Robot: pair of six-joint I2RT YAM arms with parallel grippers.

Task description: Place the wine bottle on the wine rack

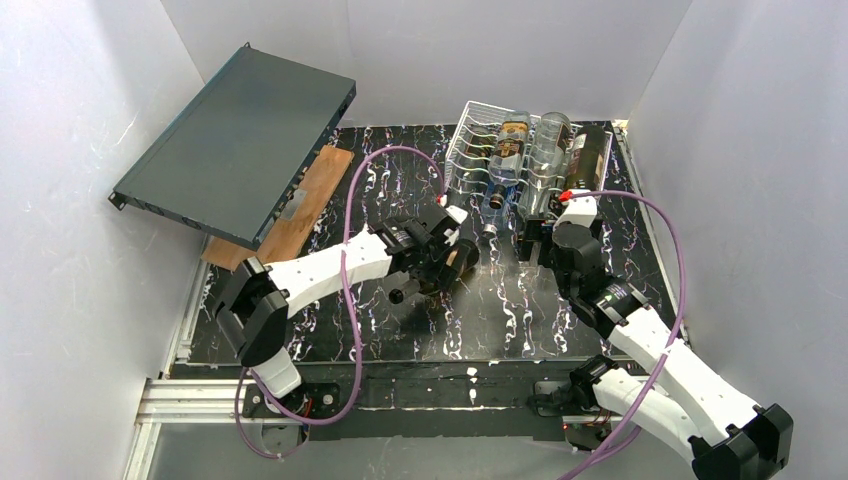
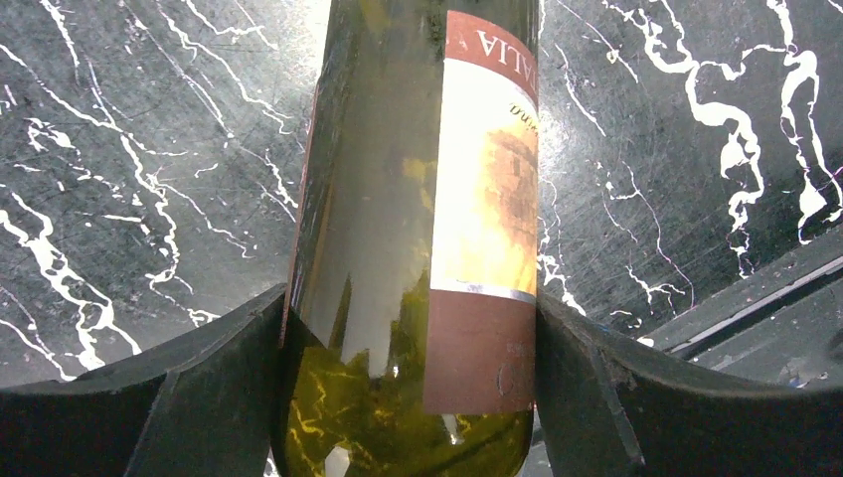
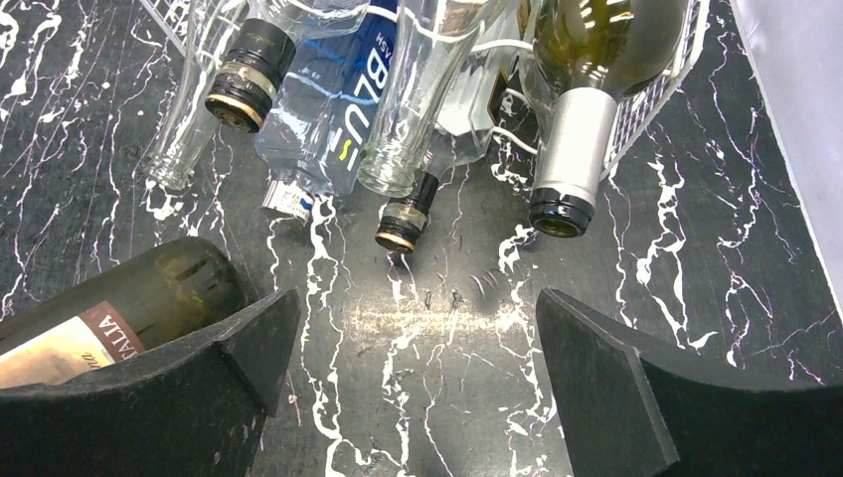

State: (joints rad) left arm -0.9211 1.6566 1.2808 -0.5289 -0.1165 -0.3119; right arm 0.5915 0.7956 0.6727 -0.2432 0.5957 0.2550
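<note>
Wine bottle (image 2: pixel 408 248) | clamped between left fingers (image 2: pixel 199 397) | right fingers (image 3: pixel 616 397) apart, just beside it

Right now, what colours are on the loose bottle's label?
Label: cream-orange with maroon bands; best in left wrist view.

Top external: my overview. Sits high behind left arm (image 1: pixel 320 265) and right arm (image 1: pixel 660 350), looks down and forward over whole counter (image 1: pixel 500 310) to wine rack (image 1: pixel 465 150) at back wall; farthest view. Left wrist: looks past left fingers (image 2: pixel 199 397) straight onto counter, very near; wine bottle (image 2: pixel 398 248) fills centre. Right wrist: low over counter, tilted toward wine rack front, near. Shared: I see same wine bottle at lower left of right wrist view; bottle necks at wine rack also in overview.
</note>
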